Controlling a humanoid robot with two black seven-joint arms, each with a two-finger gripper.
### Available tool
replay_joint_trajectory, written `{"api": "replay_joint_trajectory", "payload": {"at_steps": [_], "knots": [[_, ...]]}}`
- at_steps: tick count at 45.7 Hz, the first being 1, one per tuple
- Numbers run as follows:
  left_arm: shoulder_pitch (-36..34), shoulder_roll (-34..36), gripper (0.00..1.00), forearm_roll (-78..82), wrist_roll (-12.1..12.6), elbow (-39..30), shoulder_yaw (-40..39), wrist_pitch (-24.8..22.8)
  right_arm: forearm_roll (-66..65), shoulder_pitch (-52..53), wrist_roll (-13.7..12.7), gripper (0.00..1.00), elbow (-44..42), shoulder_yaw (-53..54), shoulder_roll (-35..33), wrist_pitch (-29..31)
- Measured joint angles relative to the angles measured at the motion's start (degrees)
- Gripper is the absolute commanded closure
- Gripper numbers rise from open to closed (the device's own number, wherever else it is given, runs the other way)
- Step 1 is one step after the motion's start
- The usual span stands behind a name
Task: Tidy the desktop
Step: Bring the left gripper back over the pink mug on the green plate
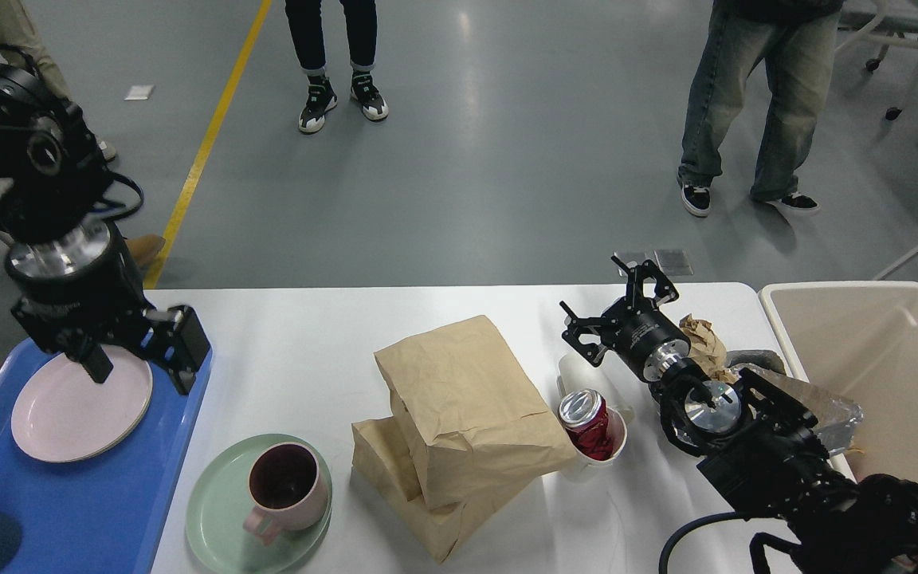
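Clutter covers the surface (307, 335) beneath both our tools. Our left tool (136, 359) hangs with fingers spread, empty, high above the pink plate (68, 410) on the blue tray (108, 494). Our right tool (614, 299) is open too, empty, beyond the red can (586, 414).

The large matte tabletop (307, 351) is plain white. At its left sits a bright blue plastic tray (108, 494) bearing a pale pink round plate (60, 414). A mint-green round plate (220, 510) carries a pink mug (284, 490) with a dark maroon inside. Two kraft-brown paper bags (459, 414) lie unprinted. A red crushed can with a silver top (586, 418) stands in a white cup (614, 446). The plastic bin (889, 351) is beige. Both arms are black with silver rings; the floor (467, 159) is grey with a yellow line (204, 143).
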Motion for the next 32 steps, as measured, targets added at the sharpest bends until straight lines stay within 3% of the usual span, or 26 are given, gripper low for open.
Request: {"api": "replay_joint_trajectory", "payload": {"at_steps": [7,15,32], "knots": [[9.5,0.0,0.13,5.9,3.4,0.5,-7.4,2.5,0.0,0.0,0.0,0.00,0.0,0.0,0.0,0.0],[15.4,-0.4,0.13,9.6,6.9,0.9,-11.4,7.1,0.0,0.0,0.0,0.00,0.0,0.0,0.0,0.0],[24.7,-1.7,0.13,9.9,8.4,1.8,-15.1,17.4,0.0,0.0,0.0,0.00,0.0,0.0,0.0,0.0]]}}
